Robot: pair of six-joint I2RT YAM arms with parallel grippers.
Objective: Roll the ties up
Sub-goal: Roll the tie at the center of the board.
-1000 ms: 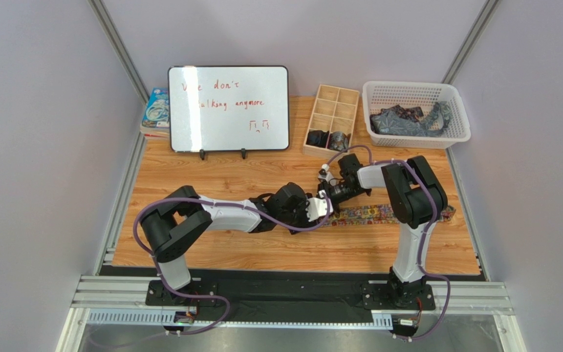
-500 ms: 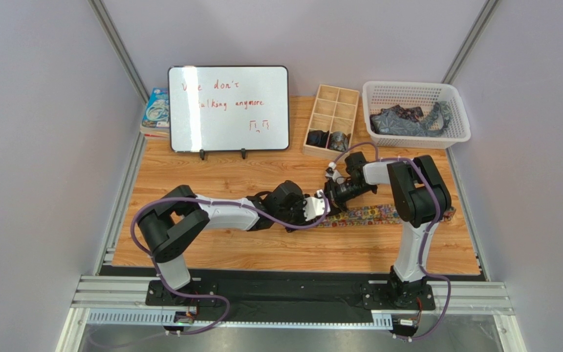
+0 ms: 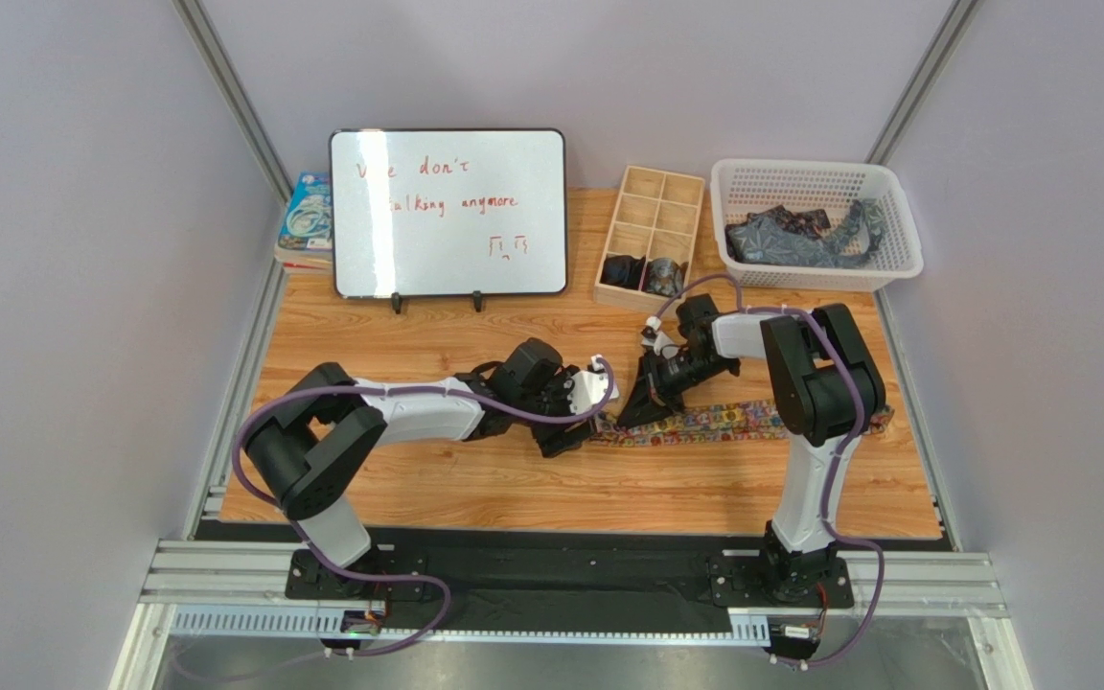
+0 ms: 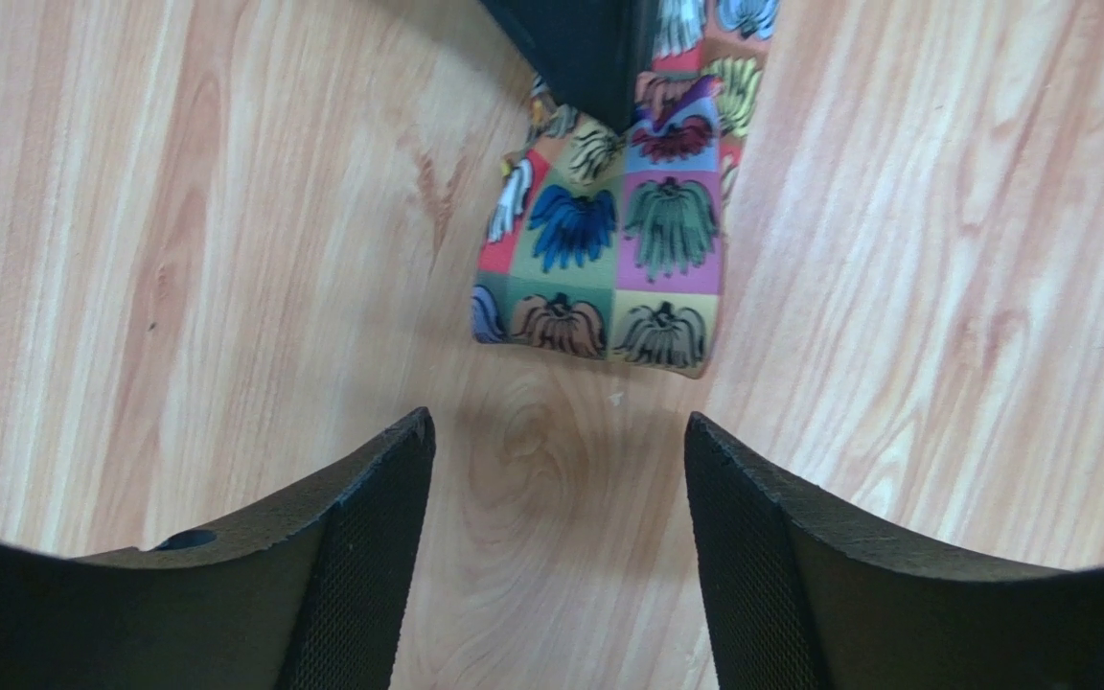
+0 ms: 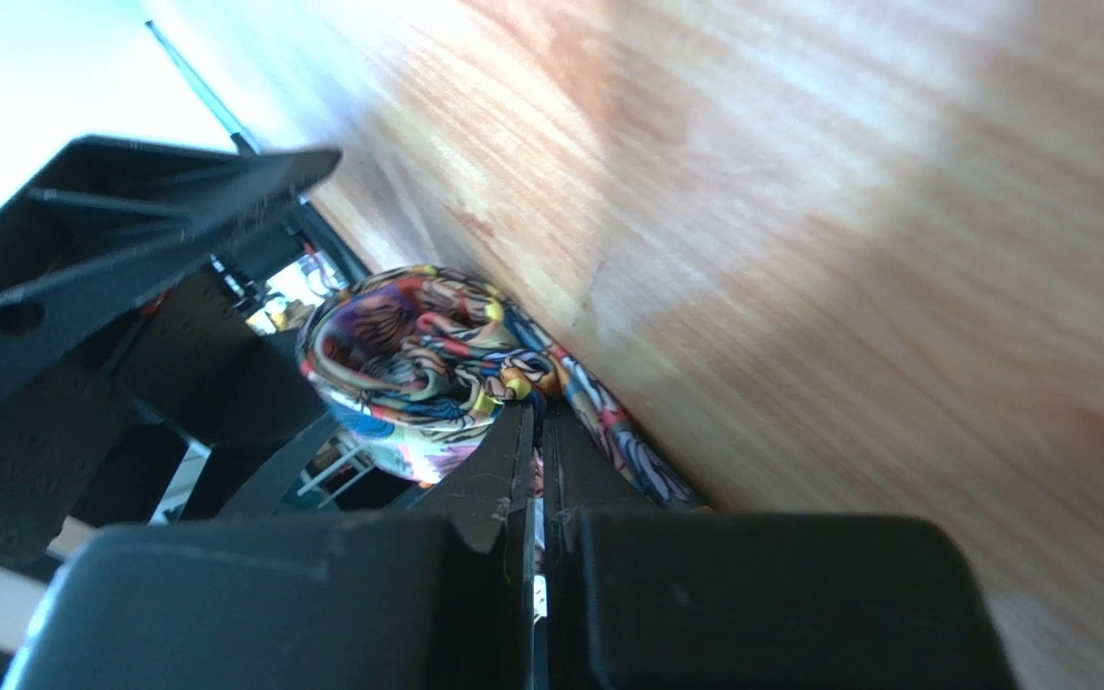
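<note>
A multicoloured tie [image 3: 745, 420] lies flat along the right half of the wooden table. Its left end [image 4: 616, 245] is curled into a small loop [image 5: 407, 367] around my right gripper's fingertips. My right gripper [image 3: 640, 408] [image 5: 536, 414] points down at that end, shut on the tie, with fabric pinched between its fingers. One dark finger [image 4: 580, 51] of it shows at the top of the left wrist view. My left gripper [image 3: 597, 390] [image 4: 558, 424] hovers just left of the tie end, open and holding nothing.
A wooden compartment box [image 3: 652, 230] at the back holds rolled dark ties [image 3: 641, 273]. Beside it, a white basket [image 3: 817, 180] contains loose dark ties [image 3: 800, 235]. A whiteboard [image 3: 449, 213] stands at the back left, with a blue packet [image 3: 307, 216] next to it.
My left gripper has widened and drawn back to the left, away from the tie end. The right gripper stays shut on the tie and has tipped down onto it.
</note>
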